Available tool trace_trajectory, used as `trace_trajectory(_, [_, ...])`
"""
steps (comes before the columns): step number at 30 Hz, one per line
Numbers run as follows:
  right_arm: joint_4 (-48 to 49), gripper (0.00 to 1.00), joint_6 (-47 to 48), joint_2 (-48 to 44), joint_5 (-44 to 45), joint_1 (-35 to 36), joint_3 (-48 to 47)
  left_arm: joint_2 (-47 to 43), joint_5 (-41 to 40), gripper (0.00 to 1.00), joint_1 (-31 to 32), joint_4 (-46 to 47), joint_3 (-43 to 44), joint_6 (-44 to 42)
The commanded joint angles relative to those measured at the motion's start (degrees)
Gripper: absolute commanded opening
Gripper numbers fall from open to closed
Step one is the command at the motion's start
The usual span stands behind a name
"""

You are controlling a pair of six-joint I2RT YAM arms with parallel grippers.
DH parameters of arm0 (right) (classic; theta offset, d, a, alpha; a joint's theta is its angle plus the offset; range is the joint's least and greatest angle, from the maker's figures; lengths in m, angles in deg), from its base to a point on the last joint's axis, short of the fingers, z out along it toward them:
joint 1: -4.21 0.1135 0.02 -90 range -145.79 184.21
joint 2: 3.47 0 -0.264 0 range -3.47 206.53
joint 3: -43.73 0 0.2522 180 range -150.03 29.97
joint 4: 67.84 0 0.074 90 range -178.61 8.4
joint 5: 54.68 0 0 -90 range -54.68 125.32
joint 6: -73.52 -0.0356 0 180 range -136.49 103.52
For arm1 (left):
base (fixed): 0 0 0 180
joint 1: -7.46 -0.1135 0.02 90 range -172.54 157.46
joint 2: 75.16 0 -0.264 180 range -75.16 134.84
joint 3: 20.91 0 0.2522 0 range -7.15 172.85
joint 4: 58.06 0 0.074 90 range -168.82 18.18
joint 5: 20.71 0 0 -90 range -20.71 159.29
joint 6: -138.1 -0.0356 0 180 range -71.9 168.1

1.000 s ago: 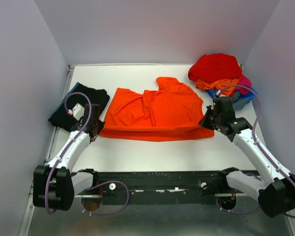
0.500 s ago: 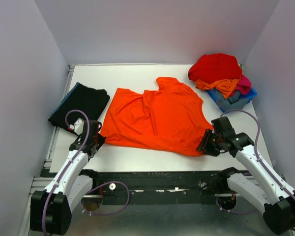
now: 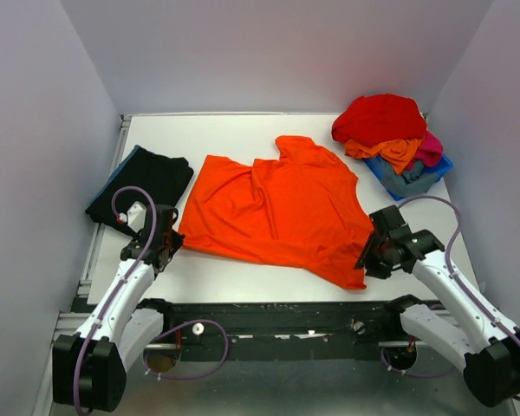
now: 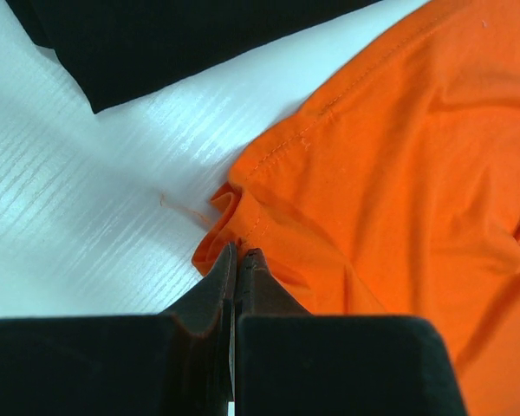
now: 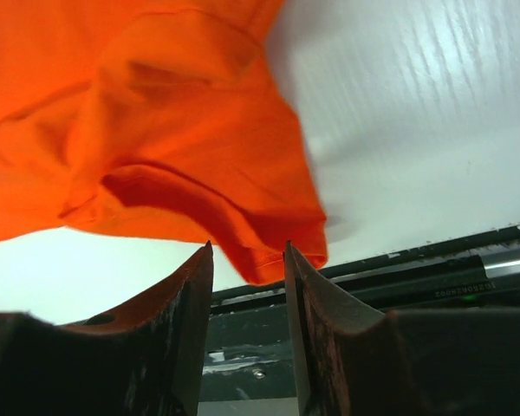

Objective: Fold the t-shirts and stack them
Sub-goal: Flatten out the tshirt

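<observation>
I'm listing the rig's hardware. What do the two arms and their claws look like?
The left arm and right arm have white shells, black joints and black bases. A thin purple cable loops along each. The left claw and right claw are black, each with two flat, tapered fingers; the right one's look scuffed brown inside.

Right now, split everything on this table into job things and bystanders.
Job: orange t-shirt, spread mid-table; black t-shirt, folded at left; heaped t-shirts, far right.
Lying about: blue bin, holding that heap.
</observation>
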Motion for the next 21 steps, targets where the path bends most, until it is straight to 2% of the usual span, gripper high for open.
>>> trace_trajectory(1, [0.15, 0.48, -3.84, 2.4, 2.78, 0.32, 3.61, 0.43, -2.69, 0.0, -0.32, -1.0, 1.76, -0.52])
trace_trajectory(6, [-3.09, 0.65, -5.95, 2.67, 4.0, 0.32, 3.88, -0.36, -1.81, 0.0, -0.32, -0.2, 1.58, -0.08])
trace_trajectory(16, [-3.54, 0.65, -15.96, 2.58, 0.75, 0.32, 7.65, -2.38, -0.49, 0.0, -0.32, 1.03, 0.09, 0.72])
trace_trajectory(21, [-2.05, 0.65, -22.82, -0.31, 1.54, 0.23, 10.55, -3.52, -0.4, 0.0, -0.32, 0.68, 0.61, 0.19])
